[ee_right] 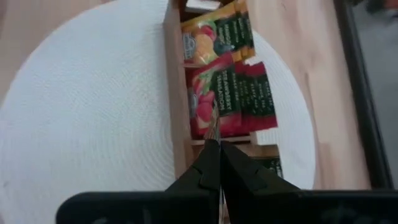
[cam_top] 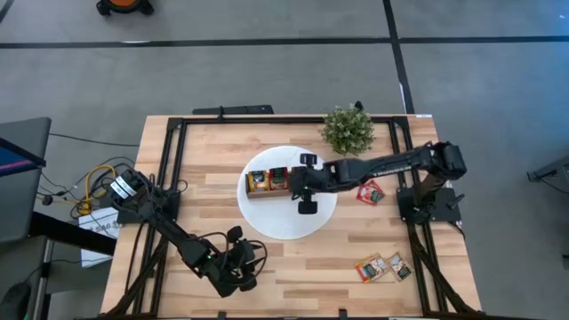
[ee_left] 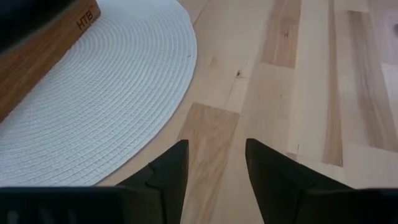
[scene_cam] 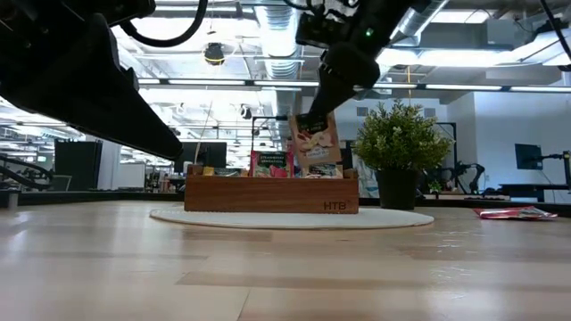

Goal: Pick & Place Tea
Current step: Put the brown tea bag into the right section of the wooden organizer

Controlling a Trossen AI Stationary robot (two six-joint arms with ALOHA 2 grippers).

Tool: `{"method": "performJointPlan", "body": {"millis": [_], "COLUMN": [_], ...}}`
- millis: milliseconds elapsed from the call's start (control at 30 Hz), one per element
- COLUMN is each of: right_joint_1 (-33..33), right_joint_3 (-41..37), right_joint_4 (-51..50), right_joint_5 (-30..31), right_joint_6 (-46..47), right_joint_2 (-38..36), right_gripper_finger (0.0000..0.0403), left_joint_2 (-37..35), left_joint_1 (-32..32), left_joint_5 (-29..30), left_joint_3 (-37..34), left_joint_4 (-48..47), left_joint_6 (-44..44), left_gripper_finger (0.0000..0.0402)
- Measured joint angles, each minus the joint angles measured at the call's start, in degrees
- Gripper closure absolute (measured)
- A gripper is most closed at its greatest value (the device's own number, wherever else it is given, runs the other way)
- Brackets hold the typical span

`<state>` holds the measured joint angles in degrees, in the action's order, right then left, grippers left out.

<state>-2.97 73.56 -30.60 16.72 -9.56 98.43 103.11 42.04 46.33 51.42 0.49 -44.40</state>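
Note:
A wooden box (cam_top: 269, 183) stands on the white round mat (cam_top: 286, 222) at the table's middle. Red and yellow-orange tea sachets (ee_right: 225, 93) stand in its compartments. My right gripper (scene_cam: 323, 105) hangs over the box, shut on a beige tea sachet (scene_cam: 315, 144). One red sachet (cam_top: 371, 192) and two more sachets (cam_top: 383, 267) lie flat on the table at the right. My left gripper (ee_left: 216, 163) is open near the table's front edge, over bare wood beside the mat, with nothing between its fingers. My right gripper pinches the beige sachet's upper edge (scene_cam: 306, 120) between its two shut fingers (ee_right: 208, 163), coming slanting down from above. The sachet hangs below the fingers, slightly tilted, and shows edge-on in the wrist view. Its lower end (scene_cam: 319, 169) reaches the box's top; whether it touches, I cannot tell.
A small green plant in a dark pot (cam_top: 348, 130) stands at the far side, right of the mat. A black frame (cam_top: 178, 133) runs along the table's edges. Bare wood lies in front of the mat (ee_left: 280, 74).

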Motion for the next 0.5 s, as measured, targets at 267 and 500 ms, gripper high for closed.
{"method": "performJointPlan", "body": {"millis": [267,500], "right_joint_1": [2.6,4.2], "right_joint_3": [0.0,0.0], "right_joint_4": [-1.2,-1.6], "right_joint_5": [-2.2,-5.0], "right_joint_6": [0.6,2.2], "right_joint_2": [0.3,0.3], "right_gripper_finger": [0.0403,0.0403], "left_joint_2": [0.0,0.0], "left_joint_1": [0.0,0.0], "left_joint_5": [0.0,0.0], "left_joint_3": [0.0,0.0], "left_joint_4": [0.0,0.0], "left_joint_6": [0.0,0.0], "left_gripper_finger": [0.0248,0.0248]}}
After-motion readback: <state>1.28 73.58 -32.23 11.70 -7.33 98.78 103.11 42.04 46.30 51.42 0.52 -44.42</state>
